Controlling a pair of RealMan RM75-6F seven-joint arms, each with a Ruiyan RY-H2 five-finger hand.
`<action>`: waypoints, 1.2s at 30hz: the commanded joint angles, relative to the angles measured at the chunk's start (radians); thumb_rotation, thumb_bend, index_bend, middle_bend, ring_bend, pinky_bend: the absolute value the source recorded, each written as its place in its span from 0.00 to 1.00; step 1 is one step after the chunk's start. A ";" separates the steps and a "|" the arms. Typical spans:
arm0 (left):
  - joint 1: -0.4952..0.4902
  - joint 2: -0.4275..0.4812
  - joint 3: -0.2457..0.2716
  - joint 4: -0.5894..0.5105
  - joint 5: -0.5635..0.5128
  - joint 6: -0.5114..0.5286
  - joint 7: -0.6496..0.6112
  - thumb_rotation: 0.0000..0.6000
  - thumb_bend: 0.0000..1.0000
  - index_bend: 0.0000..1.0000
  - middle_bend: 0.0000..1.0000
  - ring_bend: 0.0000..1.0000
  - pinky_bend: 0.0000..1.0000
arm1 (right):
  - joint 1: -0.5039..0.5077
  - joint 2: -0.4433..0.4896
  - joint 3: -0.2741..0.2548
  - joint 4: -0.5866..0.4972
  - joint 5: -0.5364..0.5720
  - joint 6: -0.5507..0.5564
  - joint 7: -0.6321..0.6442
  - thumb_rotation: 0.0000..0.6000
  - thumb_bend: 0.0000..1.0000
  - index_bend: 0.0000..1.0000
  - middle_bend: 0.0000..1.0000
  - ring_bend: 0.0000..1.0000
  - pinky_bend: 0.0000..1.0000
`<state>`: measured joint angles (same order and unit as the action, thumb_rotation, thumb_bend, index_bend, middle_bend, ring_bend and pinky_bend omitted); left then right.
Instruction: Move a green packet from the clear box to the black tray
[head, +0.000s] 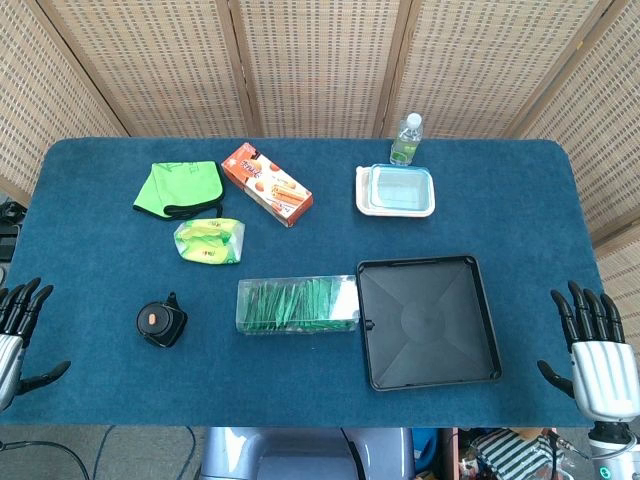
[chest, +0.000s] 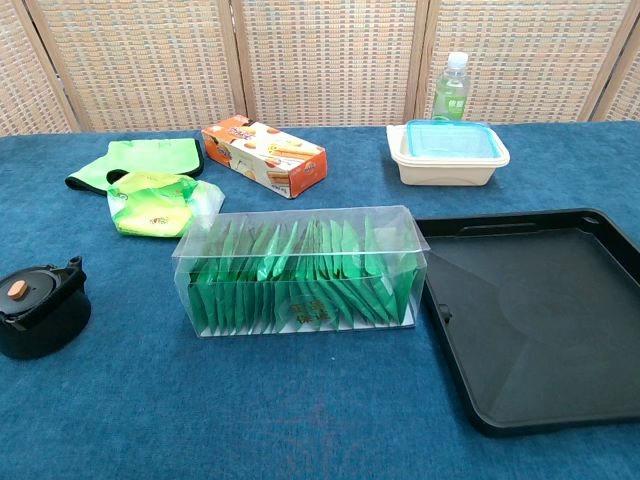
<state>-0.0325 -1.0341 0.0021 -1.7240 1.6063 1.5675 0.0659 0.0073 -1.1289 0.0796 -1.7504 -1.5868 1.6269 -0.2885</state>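
Green foil packets are packed in the clear plastic box, just left of the square black plastic tray; the left robot hand and right robot hand are seen released, fingers spread.

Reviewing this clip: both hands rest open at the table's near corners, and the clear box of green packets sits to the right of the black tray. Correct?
Not quite. The head view shows the clear box to the left of the black tray. Left hand and right hand are open.
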 joint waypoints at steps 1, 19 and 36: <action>0.001 0.000 -0.001 0.000 0.000 0.002 0.000 1.00 0.13 0.00 0.00 0.00 0.00 | 0.001 -0.003 -0.001 0.004 -0.004 0.000 0.001 1.00 0.00 0.00 0.00 0.00 0.00; -0.019 -0.028 -0.020 0.022 -0.029 -0.024 0.025 1.00 0.13 0.00 0.00 0.00 0.00 | 0.343 0.049 0.078 -0.110 -0.031 -0.446 0.226 1.00 0.00 0.06 0.00 0.00 0.00; -0.041 -0.043 -0.045 0.033 -0.112 -0.078 0.049 1.00 0.13 0.00 0.00 0.00 0.00 | 0.755 -0.226 0.190 -0.053 0.401 -0.846 -0.063 1.00 0.02 0.15 0.00 0.00 0.00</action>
<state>-0.0732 -1.0780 -0.0420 -1.6904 1.4972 1.4915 0.1157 0.7292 -1.3182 0.2602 -1.8217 -1.2291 0.8085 -0.3127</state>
